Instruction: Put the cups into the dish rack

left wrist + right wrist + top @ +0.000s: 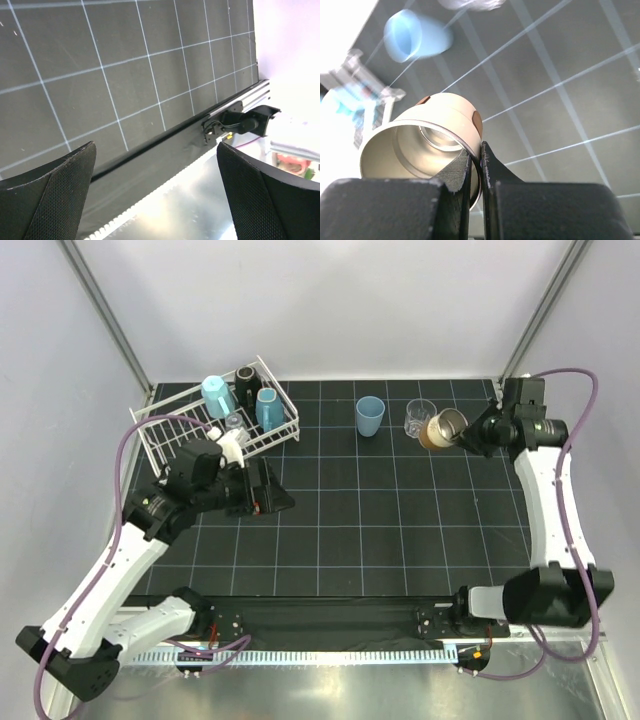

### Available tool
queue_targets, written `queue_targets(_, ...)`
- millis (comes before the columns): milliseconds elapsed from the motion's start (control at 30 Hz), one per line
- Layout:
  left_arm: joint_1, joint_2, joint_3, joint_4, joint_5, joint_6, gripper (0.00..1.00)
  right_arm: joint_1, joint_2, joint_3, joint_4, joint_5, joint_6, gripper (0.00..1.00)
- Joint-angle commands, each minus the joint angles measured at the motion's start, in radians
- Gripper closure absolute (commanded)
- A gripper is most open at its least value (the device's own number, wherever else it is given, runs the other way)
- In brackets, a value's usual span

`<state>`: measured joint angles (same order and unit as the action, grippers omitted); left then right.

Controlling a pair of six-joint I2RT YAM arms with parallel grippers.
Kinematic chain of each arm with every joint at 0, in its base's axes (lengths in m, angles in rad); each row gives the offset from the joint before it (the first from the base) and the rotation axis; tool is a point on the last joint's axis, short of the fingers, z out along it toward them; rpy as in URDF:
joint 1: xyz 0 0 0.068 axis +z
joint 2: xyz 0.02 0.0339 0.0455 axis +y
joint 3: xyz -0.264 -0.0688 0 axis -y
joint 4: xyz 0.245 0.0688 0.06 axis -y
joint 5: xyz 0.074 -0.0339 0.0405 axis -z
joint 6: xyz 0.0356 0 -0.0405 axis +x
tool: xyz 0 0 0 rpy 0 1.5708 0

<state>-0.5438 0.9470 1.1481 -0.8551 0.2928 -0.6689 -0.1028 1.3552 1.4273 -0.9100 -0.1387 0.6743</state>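
Observation:
The white wire dish rack stands at the back left and holds two light blue mugs, a black mug and a clear glass. A light blue tumbler stands upright at the back centre, with a clear glass to its right. My right gripper is shut on the rim of the brown metallic cup, holding it tilted; the cup also shows in the right wrist view. My left gripper is open and empty just in front of the rack.
The black grid mat covers the table. The tumbler shows blurred in the right wrist view. The left wrist view shows the mat's front edge and a metal rail. White walls stand at the back and sides.

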Motion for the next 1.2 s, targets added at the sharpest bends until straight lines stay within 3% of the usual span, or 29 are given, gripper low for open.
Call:
queue_targets(0, -0.008, 0.035, 0.051, 0.025, 0.031, -0.087, 0.01, 0.067, -0.085, -0.051, 0.034, -0.133, -0.035, 0.96)
queue_targets(100, -0.008, 0.033, 0.068, 0.045, 0.014, -0.174, 0.00, 0.199, -0.200, -0.122, 0.167, -0.174, -0.050, 0.96)
queue_targets(300, -0.002, 0.024, 0.101, 0.054, -0.050, -0.421, 0.00, 0.365, -0.353, -0.201, 0.227, -0.154, -0.082, 0.96)
queue_targets(600, 0.002, 0.061, 0.038, 0.220, 0.058, -0.747, 0.00, 0.388, -0.516, -0.321, 0.339, -0.243, -0.163, 0.96)
queue_targets(867, -0.030, 0.053, -0.059, 0.470, 0.003, -1.091, 0.00, 0.403, -0.593, -0.364, 0.528, -0.309, -0.190, 0.96)
queue_targets(1167, -0.114, 0.187, -0.004, 0.565, 0.095, -1.235, 0.00, 0.411, -0.617, -0.501, 0.835, -0.381, -0.157, 0.96)
